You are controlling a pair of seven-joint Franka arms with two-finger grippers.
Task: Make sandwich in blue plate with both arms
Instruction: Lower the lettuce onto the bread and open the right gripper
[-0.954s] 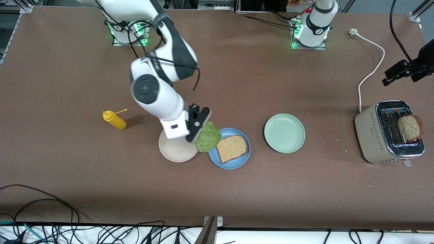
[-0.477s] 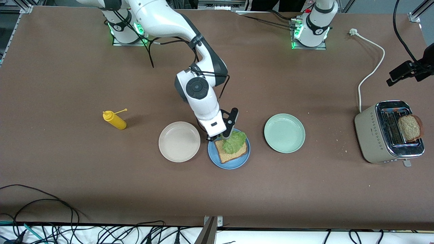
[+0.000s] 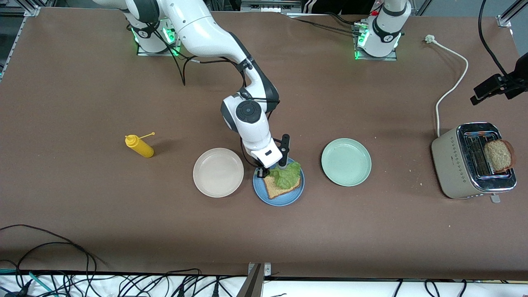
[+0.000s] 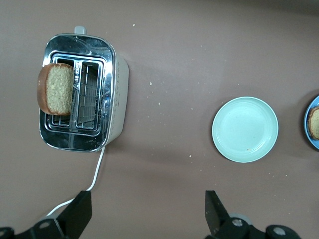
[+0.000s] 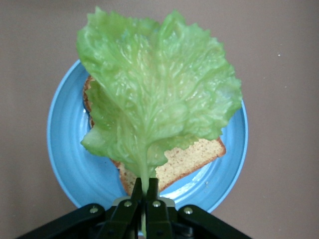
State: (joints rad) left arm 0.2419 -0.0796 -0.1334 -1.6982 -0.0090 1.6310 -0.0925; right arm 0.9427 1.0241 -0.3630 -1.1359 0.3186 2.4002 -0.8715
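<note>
Blue plate [image 3: 261, 190] holding bread slice [image 3: 275, 189], right end effector [image 5: 145, 191] clamped on lettuce leaf [image 5: 159, 104], lowered since earlier frame, left end effector [image 4: 147, 211] open above surface near toaster [image 3: 453, 164] holding second slice [image 3: 498, 155].

The right arm [image 3: 214, 45] reaches from its base at the upper left of the front view down to centre frame, wrist bent downward. The right gripper [image 5: 145, 191] is pinched tight on the lettuce leaf [image 5: 159, 109] stem. The left arm [image 3: 385, 24] waits at upper right; the left gripper [image 4: 144, 219] hangs with fingers spread wide.
</note>
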